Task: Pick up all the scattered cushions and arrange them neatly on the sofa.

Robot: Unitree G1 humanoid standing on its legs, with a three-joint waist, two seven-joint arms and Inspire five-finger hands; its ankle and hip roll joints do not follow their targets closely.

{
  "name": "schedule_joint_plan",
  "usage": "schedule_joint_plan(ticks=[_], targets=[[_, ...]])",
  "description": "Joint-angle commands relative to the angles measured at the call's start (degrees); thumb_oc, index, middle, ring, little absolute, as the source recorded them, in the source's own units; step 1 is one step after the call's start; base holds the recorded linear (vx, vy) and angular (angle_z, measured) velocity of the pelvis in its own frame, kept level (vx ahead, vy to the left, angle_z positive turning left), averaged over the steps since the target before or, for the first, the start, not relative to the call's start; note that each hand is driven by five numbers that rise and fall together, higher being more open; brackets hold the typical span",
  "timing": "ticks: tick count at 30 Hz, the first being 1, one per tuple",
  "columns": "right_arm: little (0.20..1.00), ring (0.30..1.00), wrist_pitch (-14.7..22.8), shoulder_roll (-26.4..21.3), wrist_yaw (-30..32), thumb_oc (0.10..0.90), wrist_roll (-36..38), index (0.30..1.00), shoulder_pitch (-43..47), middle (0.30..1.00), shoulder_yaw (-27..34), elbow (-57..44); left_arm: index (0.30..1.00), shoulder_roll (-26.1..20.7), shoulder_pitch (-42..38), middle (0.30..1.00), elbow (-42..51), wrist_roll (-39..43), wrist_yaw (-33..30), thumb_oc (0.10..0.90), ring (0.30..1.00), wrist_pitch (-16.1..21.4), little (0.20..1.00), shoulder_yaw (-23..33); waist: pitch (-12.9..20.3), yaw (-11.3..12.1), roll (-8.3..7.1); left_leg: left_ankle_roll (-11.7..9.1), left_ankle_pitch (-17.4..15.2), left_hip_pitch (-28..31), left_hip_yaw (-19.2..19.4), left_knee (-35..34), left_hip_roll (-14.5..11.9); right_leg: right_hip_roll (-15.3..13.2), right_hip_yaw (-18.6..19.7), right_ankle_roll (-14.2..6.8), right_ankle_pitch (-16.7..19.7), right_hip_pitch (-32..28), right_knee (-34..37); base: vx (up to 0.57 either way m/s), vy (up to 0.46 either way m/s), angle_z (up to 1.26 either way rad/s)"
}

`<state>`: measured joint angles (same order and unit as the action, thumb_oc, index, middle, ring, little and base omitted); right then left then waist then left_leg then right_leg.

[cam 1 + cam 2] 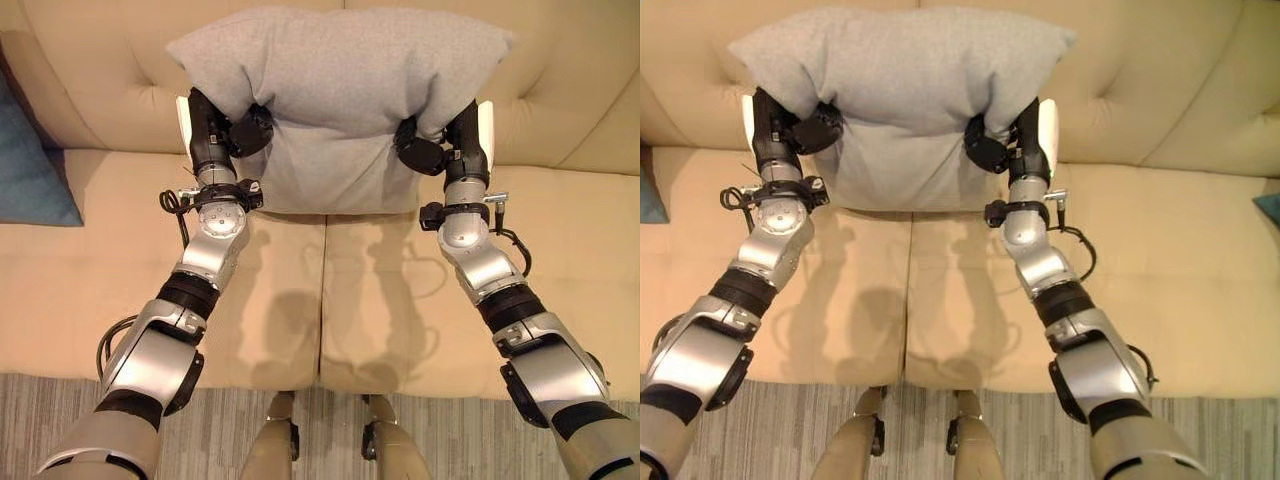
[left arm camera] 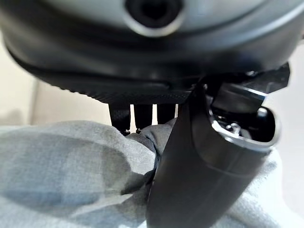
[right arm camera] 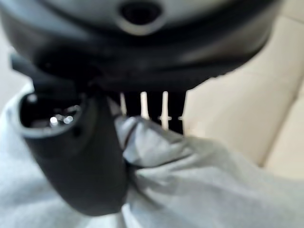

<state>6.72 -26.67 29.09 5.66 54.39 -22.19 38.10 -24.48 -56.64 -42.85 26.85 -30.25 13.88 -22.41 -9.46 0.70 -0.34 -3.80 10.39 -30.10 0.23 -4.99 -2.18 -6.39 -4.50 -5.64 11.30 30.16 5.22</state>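
Observation:
A large grey cushion (image 1: 335, 80) stands against the backrest of the beige sofa (image 1: 120, 290), over the seam between two seat pads. My left hand (image 1: 225, 130) grips its left side and my right hand (image 1: 440, 140) grips its right side. In the left wrist view the thumb (image 2: 190, 166) and fingers (image 2: 134, 114) pinch a fold of the grey cloth (image 2: 71, 161). In the right wrist view the thumb (image 3: 90, 156) presses grey fabric (image 3: 190, 180) against the fingers (image 3: 152, 107) behind it. The cushion's lower edge rests on the seat.
A blue cushion (image 1: 30, 160) leans at the sofa's left end, and a bit of another blue one (image 1: 1268, 208) shows at the right edge. A grey striped rug (image 1: 60, 410) lies in front of the sofa. The seat pads stretch bare to either side.

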Motion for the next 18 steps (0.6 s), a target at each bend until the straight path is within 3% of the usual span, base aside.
schedule_joint_plan(ticks=[1,4,5,6,7,8,12,18], targets=[[0.300,0.300,6.67,1.34,2.00,0.400,-1.49,0.300,9.20,0.300,0.62,-3.99,0.300,-0.60,-7.69,0.300,5.43,-3.89,2.42,0.400,0.300,8.56,0.300,-3.32,4.13,-0.32,-0.86,-3.07,-2.33,-0.01,0.56,-0.01,2.46,-0.74,-0.23,-5.67,-0.97,0.29,-0.22,0.00,0.000,0.00],[0.300,0.300,6.30,2.43,1.63,0.400,-1.44,0.300,7.75,0.300,0.10,-1.94,0.300,-0.03,-6.25,0.300,4.32,-4.34,2.79,0.400,0.300,7.69,0.300,-3.57,4.11,-0.54,-0.89,-3.11,-2.33,-0.18,0.43,-0.01,2.35,-0.65,-0.22,-5.61,-0.88,0.59,-0.22,-0.01,-0.006,0.00],[0.366,0.366,6.09,2.67,1.14,0.444,-1.41,0.366,7.47,0.366,-0.33,-0.87,0.491,0.17,-6.07,0.491,3.54,-4.57,2.83,0.527,0.491,7.43,0.491,-3.68,4.03,-0.60,-0.89,-3.16,-2.20,-0.37,0.42,-0.01,2.38,-0.60,-0.28,-5.61,-0.84,0.75,-0.22,0.00,0.000,0.00],[0.481,0.481,6.05,2.83,1.00,0.521,-1.53,0.481,7.20,0.481,-0.50,-0.35,0.764,0.16,-5.78,0.764,3.25,-4.88,2.99,0.709,0.764,7.25,0.764,-3.72,3.94,-0.62,-0.90,-3.20,-2.16,-0.60,0.37,-0.01,2.42,-0.59,-0.32,-5.63,-0.82,0.96,-0.22,-0.03,-0.027,0.05],[0.862,0.862,5.92,2.79,1.03,0.775,-1.69,0.862,7.01,0.862,-0.61,0.16,0.900,0.14,-5.59,0.900,3.02,-5.14,3.00,0.800,0.900,7.00,0.900,-3.83,3.91,-0.66,-0.89,-3.23,-2.07,-0.81,0.35,-0.01,2.45,-0.52,-0.33,-5.63,-0.79,1.25,-0.22,-0.02,-0.028,0.15],[0.900,0.900,5.70,2.66,0.94,0.800,-1.88,0.900,6.91,0.900,-0.70,0.71,0.900,-0.03,-5.37,0.900,2.76,-5.53,3.02,0.800,0.900,6.73,0.900,-3.72,3.90,-0.66,-0.90,-3.26,-1.97,-1.06,0.36,-0.01,2.45,-0.49,-0.34,-5.65,-0.74,1.46,-0.22,-0.02,-0.029,0.22],[0.900,0.900,5.27,0.89,0.72,0.800,-1.63,0.900,6.99,0.900,-0.26,2.44,0.900,-1.59,-4.73,0.900,1.82,-5.79,3.39,0.800,0.900,6.47,0.900,-2.88,4.03,-0.59,-0.91,-3.40,-2.04,-1.40,0.16,-0.01,2.31,-0.46,-0.50,-5.60,-0.95,1.80,-0.22,-0.01,-0.012,-0.09],[0.900,0.900,4.94,-6.03,-0.96,0.800,1.65,0.900,5.34,0.900,2.27,3.02,0.900,-7.60,-2.23,0.900,0.62,-4.22,5.08,0.800,0.900,6.06,0.900,0.22,4.71,-0.61,-1.19,-3.54,-2.24,-0.82,0.02,-0.01,2.22,-0.44,-0.93,-5.48,-1.12,1.36,-0.22,-0.01,-0.022,0.03]])
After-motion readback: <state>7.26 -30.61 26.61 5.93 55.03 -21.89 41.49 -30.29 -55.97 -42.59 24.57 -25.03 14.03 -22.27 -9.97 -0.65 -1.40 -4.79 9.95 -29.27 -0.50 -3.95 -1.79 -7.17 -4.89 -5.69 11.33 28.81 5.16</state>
